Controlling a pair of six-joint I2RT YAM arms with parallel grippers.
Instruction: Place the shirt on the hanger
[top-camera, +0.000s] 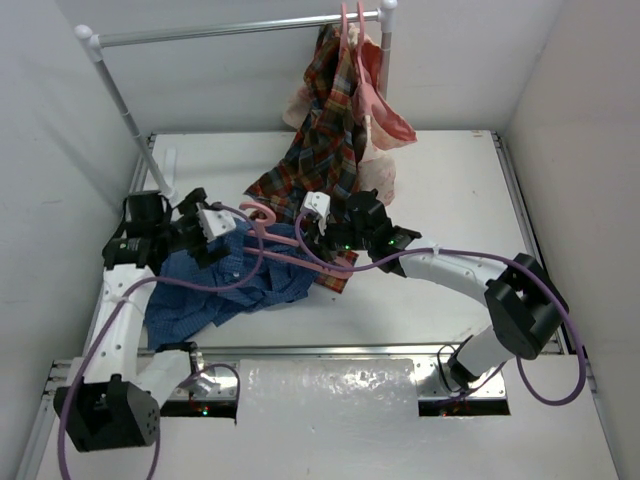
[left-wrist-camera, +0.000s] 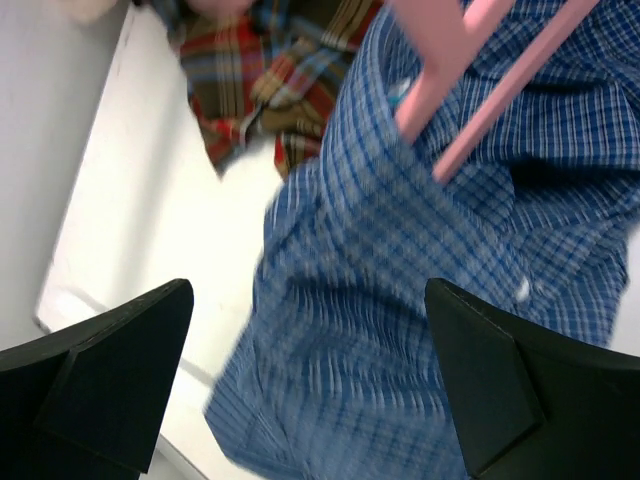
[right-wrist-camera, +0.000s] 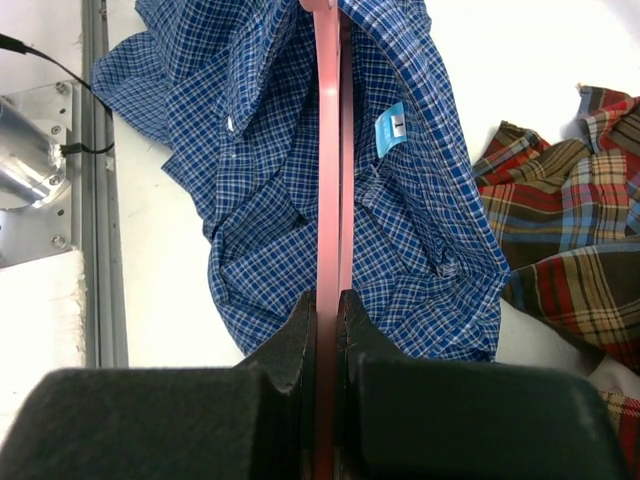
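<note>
The blue gingham shirt (top-camera: 225, 285) lies crumpled on the white table at the left; it also fills the left wrist view (left-wrist-camera: 400, 300) and the right wrist view (right-wrist-camera: 300, 190). The thin pink hanger (top-camera: 285, 240) reaches from the right gripper into the shirt's collar area, its hook near the left gripper. My right gripper (right-wrist-camera: 328, 300) is shut on the hanger (right-wrist-camera: 328, 150), held edge-on. My left gripper (left-wrist-camera: 310, 330) is open, jaws wide apart just above the shirt, with hanger bars (left-wrist-camera: 470, 90) ahead of it.
A red-green plaid shirt (top-camera: 320, 150) and a peach garment (top-camera: 385, 120) hang on pink hangers from the white rail (top-camera: 230, 30) at the back; the plaid hem drapes onto the table beside the right gripper (top-camera: 318, 232). A metal rail (top-camera: 330, 350) runs along the near edge.
</note>
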